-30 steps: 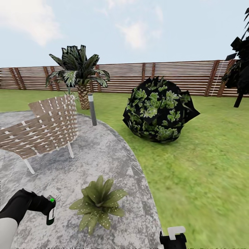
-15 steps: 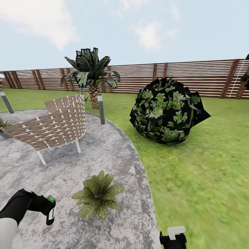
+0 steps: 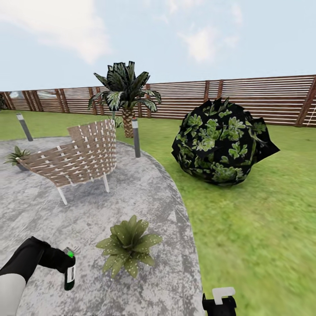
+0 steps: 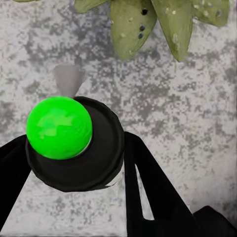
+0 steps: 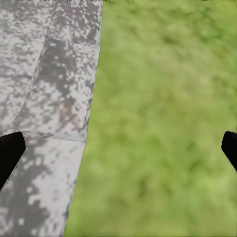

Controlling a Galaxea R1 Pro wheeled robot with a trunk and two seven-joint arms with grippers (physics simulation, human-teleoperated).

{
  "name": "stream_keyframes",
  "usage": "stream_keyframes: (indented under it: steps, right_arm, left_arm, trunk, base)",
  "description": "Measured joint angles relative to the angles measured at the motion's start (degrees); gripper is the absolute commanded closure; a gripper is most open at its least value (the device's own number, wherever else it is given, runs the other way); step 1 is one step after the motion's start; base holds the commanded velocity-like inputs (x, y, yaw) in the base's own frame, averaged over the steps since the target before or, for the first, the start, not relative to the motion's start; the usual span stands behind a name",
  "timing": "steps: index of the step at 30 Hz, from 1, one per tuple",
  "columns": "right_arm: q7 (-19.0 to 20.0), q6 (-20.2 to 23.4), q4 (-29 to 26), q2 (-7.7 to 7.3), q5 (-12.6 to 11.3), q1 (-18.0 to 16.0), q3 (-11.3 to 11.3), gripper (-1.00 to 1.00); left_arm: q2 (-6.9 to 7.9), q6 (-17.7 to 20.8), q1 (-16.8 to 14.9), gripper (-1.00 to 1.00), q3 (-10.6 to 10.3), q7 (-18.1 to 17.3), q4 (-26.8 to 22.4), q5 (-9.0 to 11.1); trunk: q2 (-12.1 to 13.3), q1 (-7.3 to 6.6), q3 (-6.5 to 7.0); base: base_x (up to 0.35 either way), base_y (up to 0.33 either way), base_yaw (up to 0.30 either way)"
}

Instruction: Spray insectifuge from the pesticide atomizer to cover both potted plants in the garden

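Head view: left gripper [image 3: 66, 263] at lower left of frame, jaws clamped on the atomizer [image 3: 70, 275]. The bottle hangs roughly upright below the black wrist, with a bright green marker at its top. It is over the grey stone patio [image 3: 145, 193].

Near plant [image 3: 128, 248]: low rosette of speckled green leaves, lower centre of frame, on the patio, just right of the atomizer and apart from it. Pot hidden under the leaves.

Far plant [image 3: 16, 155]: small rosette at left edge of frame, on the patio, behind the chair [image 3: 77, 156]. Well apart from the atomizer.

Chair: woven, white legs, left of centre on the patio. Two short grey post lamps, one [image 3: 136, 137] at the patio edge right of the chair, the other [image 3: 24, 127] at upper left. Palm [image 3: 126, 94] beyond the nearer post. Dark bush [image 3: 221, 142] on the lawn [image 3: 254, 228], right of centre. Slat fence [image 3: 245, 98] across the back.

Left wrist view: atomizer [image 4: 74, 148] seen from above, black round head with green ball, between the two black fingers [image 4: 153, 192], which touch it. Grey trigger tip pokes out above the head. Plant leaves [image 4: 143, 22] along the top edge of frame, patio stone beneath.

Right gripper [image 3: 219, 303] at the bottom edge of the head view, right of centre. Right wrist view: jaws wide apart, one fingertip [image 5: 10, 153] at each side edge of frame, nothing between them. Below is the patio border [image 5: 49, 98] meeting grass [image 5: 168, 123].
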Motion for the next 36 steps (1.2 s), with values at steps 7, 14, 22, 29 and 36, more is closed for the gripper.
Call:
stream_keyframes:
  steps: [7,14,22,29,36]
  right_arm:
    - [-0.1,0.0,-0.1,-0.03,0.0,0.0,0.0,-1.00]
    - [0.0,0.0,-0.1,-0.45,0.3,0.0,0.0,-1.00]
    - [0.0,0.0,-0.1,-0.46,0.4,0.0,0.0,-1.00]
    - [-0.1,0.0,-0.1,-0.46,0.3,0.0,0.0,-1.00]
    - [-0.2,0.0,-0.1,-0.46,0.1,0.0,0.0,-1.00]
  left_arm:
    - [-0.01,7.8,-6.3,1.00,-10.9,-15.1,-2.0,-6.0]
    - [-3.84,14.4,-12.3,1.00,-20.0,-24.3,-1.8,-11.8]
    - [-6.90,15.5,-21.5,1.00,-25.5,-25.8,-0.5,-28.3]
    - [-7.21,15.3,-21.4,1.00,-25.6,-25.8,-0.3,-28.5]
    - [-7.32,15.3,-21.4,1.00,-28.2,-25.8,-0.3,-28.5]
  trunk:
    - [0.0,0.00,-0.20]
    - [0.0,0.00,-0.30]
    - [0.0,0.00,-0.31]
    - [0.0,-0.03,-0.31]
    - [0.0,-0.04,-0.31]
  base:
    - [0.000,0.000,0.249]
    - [0.000,0.000,0.065]
    - [0.000,0.000,0.000]
    - [0.175,0.000,0.000]
    - [0.335,0.000,0.053]
